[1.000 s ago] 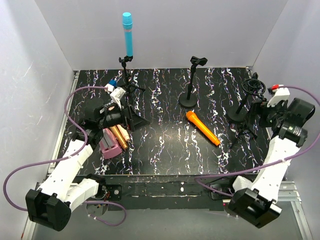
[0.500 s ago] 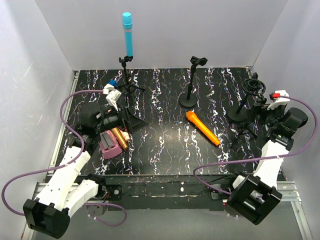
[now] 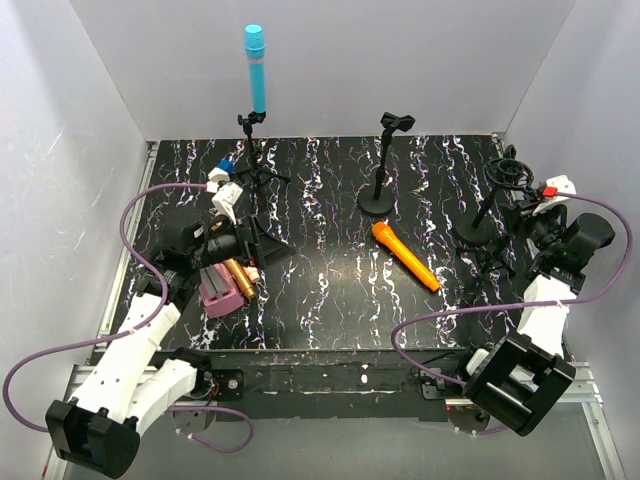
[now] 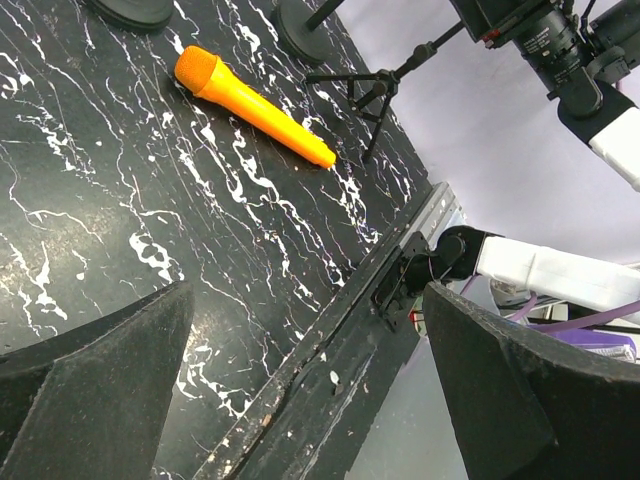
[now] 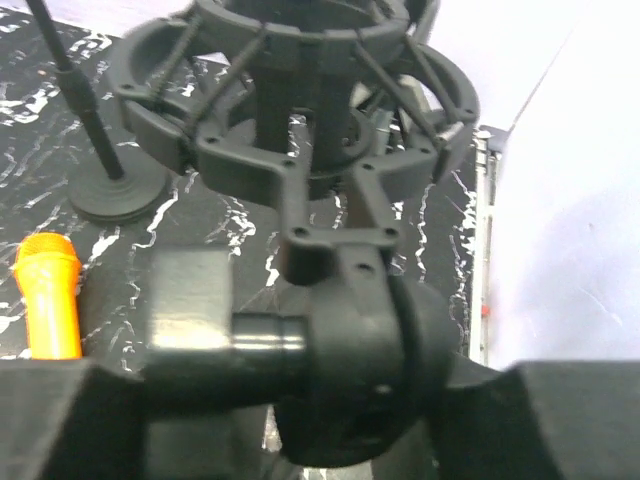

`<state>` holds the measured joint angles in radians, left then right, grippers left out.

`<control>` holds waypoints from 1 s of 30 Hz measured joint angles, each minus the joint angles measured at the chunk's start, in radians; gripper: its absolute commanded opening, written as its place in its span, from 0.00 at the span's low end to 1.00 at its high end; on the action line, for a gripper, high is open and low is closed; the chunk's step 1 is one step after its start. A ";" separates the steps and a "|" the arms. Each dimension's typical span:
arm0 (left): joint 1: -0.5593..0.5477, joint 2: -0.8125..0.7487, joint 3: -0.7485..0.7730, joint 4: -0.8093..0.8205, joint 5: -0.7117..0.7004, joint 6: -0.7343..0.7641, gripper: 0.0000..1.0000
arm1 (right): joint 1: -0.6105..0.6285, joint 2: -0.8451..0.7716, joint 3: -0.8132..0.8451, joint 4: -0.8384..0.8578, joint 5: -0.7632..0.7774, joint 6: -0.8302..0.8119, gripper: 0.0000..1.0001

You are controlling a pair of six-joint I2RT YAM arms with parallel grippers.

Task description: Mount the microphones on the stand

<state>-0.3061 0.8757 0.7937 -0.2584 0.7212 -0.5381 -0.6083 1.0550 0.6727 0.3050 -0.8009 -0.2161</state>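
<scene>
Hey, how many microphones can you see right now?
3. The cyan microphone stands upright in the back-left stand's clip, the orange microphone lies flat right of centre, and the golden-brown microphone lies beside the left gripper. More may be hidden under it.

Counting three microphones in plain sight: cyan microphone [image 3: 256,68], orange microphone [image 3: 405,256], golden-brown microphone [image 3: 239,273]. Counting four stands: two tripods, left tripod stand [image 3: 257,160] and right tripod stand [image 3: 492,262]; two round-based, both clip stands. Also counting one flat pink box [image 3: 218,293] and two arms, left arm [image 3: 130,350] and right arm [image 3: 545,310].
</scene>
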 measured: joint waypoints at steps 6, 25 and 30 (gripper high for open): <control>0.000 -0.023 0.008 -0.037 -0.010 -0.006 0.98 | 0.000 0.001 0.000 0.006 -0.077 -0.036 0.04; 0.000 -0.060 0.040 -0.106 -0.041 0.007 0.98 | 0.037 -0.117 0.233 -0.120 -0.211 0.109 0.01; 0.000 -0.062 0.043 -0.114 -0.061 0.014 0.98 | 0.252 -0.160 0.293 -0.295 -0.201 0.109 0.01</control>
<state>-0.3061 0.8139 0.8368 -0.3725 0.6598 -0.5236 -0.3561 0.8951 0.9653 0.0097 -1.0023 -0.1070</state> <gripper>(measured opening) 0.982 0.396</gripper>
